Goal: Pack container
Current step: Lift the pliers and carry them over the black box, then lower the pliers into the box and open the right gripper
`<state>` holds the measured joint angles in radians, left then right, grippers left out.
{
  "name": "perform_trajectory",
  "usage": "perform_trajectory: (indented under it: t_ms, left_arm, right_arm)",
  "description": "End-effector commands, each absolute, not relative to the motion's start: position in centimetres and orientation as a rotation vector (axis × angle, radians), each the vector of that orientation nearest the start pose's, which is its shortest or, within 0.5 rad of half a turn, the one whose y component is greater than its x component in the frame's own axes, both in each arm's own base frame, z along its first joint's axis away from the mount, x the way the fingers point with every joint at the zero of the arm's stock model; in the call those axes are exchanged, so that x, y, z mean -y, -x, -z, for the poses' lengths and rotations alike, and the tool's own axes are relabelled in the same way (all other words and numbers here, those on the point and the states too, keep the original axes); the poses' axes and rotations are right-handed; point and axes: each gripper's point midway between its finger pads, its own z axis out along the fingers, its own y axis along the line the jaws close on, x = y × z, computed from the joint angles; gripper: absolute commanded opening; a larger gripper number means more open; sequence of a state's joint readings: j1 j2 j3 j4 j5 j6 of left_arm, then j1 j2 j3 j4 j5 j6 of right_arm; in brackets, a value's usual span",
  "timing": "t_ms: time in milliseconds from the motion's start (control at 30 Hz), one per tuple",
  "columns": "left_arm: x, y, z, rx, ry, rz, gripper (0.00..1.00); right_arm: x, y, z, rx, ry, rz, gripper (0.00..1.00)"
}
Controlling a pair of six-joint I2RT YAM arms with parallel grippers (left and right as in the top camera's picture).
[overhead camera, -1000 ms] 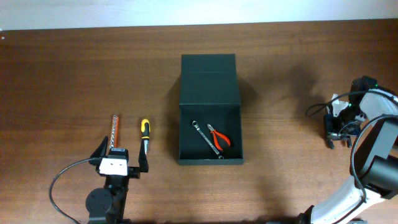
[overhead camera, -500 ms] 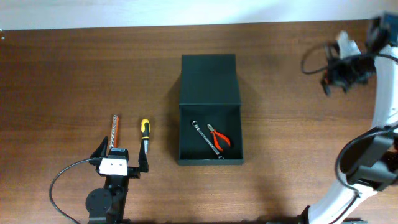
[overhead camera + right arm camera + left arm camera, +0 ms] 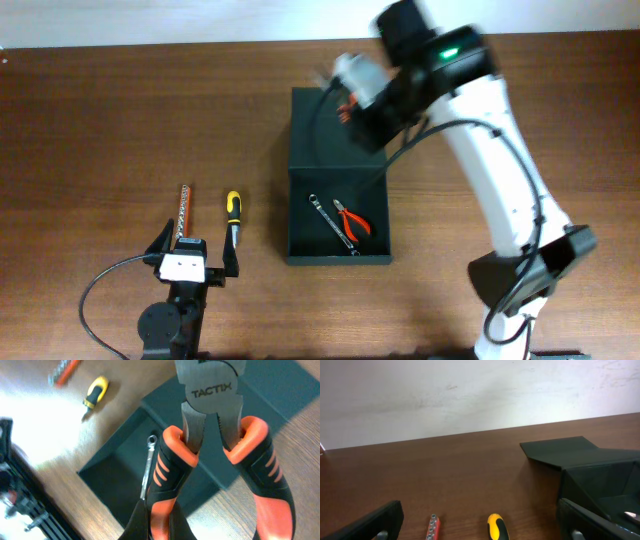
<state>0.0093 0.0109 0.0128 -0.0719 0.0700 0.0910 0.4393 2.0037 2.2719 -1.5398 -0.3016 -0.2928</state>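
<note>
Jaws of the right gripper (image 3: 352,88) are clamped on orange-handled TACTIX pliers (image 3: 212,395) above the open container (image 3: 318,140) at mid-table, the left gripper (image 3: 195,252) gapes empty, and the carry-in step likely calls for lowering beside the wrench (image 3: 330,222).

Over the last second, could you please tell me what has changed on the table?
The right claw, shut on orange-handled TACTIX pliers, swung from the right side of the table across to above the lid of the container. Unchanged: the left claw open in front of the screwdriver and bit holder; wrench and small red pliers in the container.
</note>
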Motion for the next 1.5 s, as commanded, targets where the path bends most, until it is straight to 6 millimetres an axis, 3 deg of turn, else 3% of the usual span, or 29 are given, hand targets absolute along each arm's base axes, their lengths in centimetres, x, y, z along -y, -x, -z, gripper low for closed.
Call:
perform_trajectory:
  t_ms: [0, 200, 467, 833, 900, 1200, 1367, 1400, 1433, 1467]
  left_arm:
    - [0.7, -24.6, -15.8, -1.639, -0.125, -0.045, 0.99]
    - [0.7, -24.6, -15.8, -1.640, -0.126, -0.045, 0.99]
    - [0.7, -24.6, -15.8, -1.639, -0.126, -0.045, 0.99]
    - [0.7, -24.6, -15.8, -1.639, -0.126, -0.045, 0.99]
    - [0.7, -24.6, -15.8, -1.639, -0.126, -0.045, 0.99]
    - [0.7, -24.6, -15.8, -1.639, -0.126, -0.045, 0.99]
    - [0.7, -24.6, -15.8, -1.639, -0.125, -0.045, 0.99]
    - [0.7, -24.6, -15.8, -1.640, -0.126, -0.045, 0.99]
    - [0.7, -24.6, -15.8, -1.639, -0.126, -0.045, 0.99]
    - [0.7, -24.6, -15.8, -1.640, -0.126, -0.045, 0.99]
  right_arm:
    - [-23.7, -34.5, -24.0, -2.595, 1.211, -0.230, 0.04]
    - [-25.1, -31.9, -20.2, -2.648, 1.360, -0.151, 0.04]
    - [-23.9, -30.7, -13.5, -2.773, 1.399, -0.126, 0.04]
    - [-22.9, -29.3, -8.4, -2.838, 1.427, -0.117, 0.04]
    - [-22.4, -28.6, -6.8, -2.860, 1.436, -0.111, 0.05]
    - [-21.6, -27.5, -4.2, -2.890, 1.449, -0.104, 0.09]
    - [-21.8, -27.8, -3.9, -2.872, 1.442, -0.108, 0.12]
    - [-21.9, -27.9, -3.9, -2.869, 1.441, -0.108, 0.20]
    - [-21.9, -27.9, -3.9, -2.867, 1.440, -0.109, 0.34]
    - [-21.9, -28.0, -3.9, -2.865, 1.439, -0.109, 0.64]
